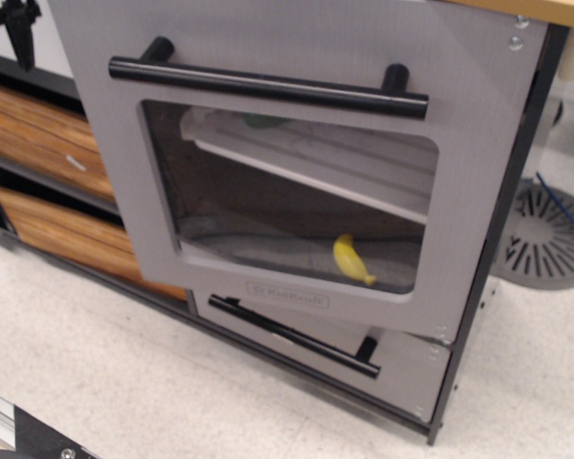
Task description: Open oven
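Oven [287, 163]: grey toy oven filling the middle of the view; its top edge is cut off by the frame.
Door [459, 220]: grey panel with a clear rounded window; it appears swung out on the left, its left edge standing in front of the wood drawers.
Handle [268, 86]: long black bar across the top of the door, on two black posts.
Logo [287, 295]: small plate below the window, too blurred to read.
Inside: a pale shelf [344, 167] slants across the upper part behind the window; a small yellow object [352, 260] lies on the oven floor, its kind unclear through the pane; a dark greenish shape at the back of the shelf is too dim to name.
Drawer [325, 339]: smaller grey front just below the door with its own black bar; its top is hidden by the door.
Wood drawers [48, 153]: wood-grain fronts to the left, partly hidden by the door.
Gripper [17, 21]: dark, in the top-left corner, well apart from the handle, mostly cut off; I cannot tell how wide it stands.
Bench [545, 10]: only a strip of wooden top shows at upper right.
Floor [124, 382]: pale and speckled; a round slotted grey base [545, 234] sits at right, cut by the frame.
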Robot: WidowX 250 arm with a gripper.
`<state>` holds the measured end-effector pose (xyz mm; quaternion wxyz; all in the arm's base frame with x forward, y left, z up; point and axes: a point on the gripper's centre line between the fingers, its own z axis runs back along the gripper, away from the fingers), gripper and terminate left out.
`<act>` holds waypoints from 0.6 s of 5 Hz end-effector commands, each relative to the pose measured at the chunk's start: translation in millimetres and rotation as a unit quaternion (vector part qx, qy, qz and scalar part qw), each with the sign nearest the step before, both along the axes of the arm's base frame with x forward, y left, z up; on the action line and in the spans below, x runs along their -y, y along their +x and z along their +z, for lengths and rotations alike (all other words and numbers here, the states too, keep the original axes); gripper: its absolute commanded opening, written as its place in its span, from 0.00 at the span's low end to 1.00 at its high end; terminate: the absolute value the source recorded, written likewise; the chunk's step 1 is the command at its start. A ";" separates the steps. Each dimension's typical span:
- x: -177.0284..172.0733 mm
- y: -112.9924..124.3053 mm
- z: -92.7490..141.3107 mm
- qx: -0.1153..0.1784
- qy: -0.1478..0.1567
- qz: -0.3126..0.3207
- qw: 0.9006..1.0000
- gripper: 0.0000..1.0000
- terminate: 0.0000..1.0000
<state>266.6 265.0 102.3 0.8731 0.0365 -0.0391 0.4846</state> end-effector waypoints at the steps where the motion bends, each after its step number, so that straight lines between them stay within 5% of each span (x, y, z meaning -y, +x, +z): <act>1: 22.7 12.8 22.3 0.043 0.020 -0.041 0.998 1.00 0.00; 3: 63.3 2.4 20.9 0.030 0.004 -0.088 0.996 1.00 0.00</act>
